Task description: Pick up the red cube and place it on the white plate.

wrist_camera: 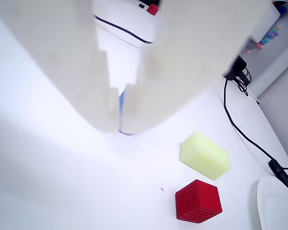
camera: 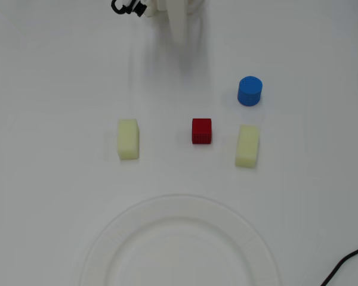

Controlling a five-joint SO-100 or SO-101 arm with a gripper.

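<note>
The red cube sits on the white table between two pale yellow blocks; it also shows in the wrist view, low and right of centre. The white plate lies at the bottom of the overhead view, partly cut off; only its edge shows in the wrist view. My gripper hangs at the top of the overhead view, well away from the cube and blurred. In the wrist view my gripper fills the top, its jaws together and empty.
A blue cylinder stands up and right of the cube. Yellow blocks lie to the cube's left and right; one yellow block is in the wrist view. A black cable lies at the bottom right.
</note>
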